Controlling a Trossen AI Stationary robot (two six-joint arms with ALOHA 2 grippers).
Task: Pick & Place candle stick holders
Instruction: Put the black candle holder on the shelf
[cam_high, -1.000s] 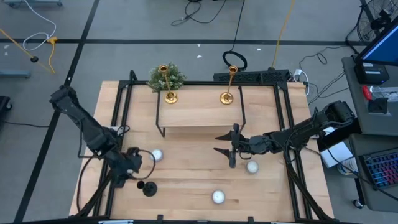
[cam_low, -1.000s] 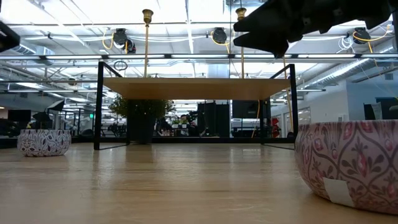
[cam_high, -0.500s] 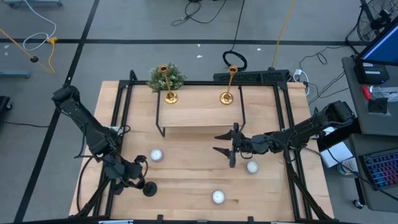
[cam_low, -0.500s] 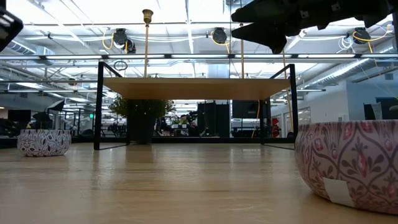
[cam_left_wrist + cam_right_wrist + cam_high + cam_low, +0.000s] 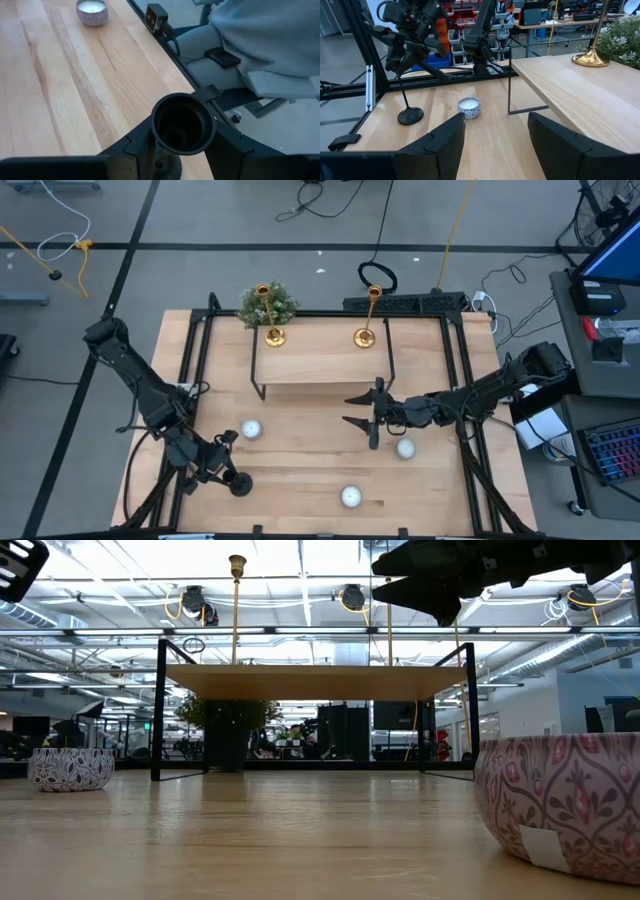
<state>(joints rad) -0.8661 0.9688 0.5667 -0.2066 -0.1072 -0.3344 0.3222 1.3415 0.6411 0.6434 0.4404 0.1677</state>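
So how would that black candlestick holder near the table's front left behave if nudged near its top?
The black candlestick holder looks rigid: its thin stem stands straight. Tall and slim over a small round base, it would probably tip if pushed up high, where the left end effector is. Once toppled, it might roll in an arc.

The left arm is extended along the left side of the table toward its front edge, with the left gripper (image 5: 222,463) lowered and its fingers (image 5: 135,150) set on either side of a black candlestick's cup. The right arm is reached in from the right, and the right gripper (image 5: 362,408) is held open above the table's middle.
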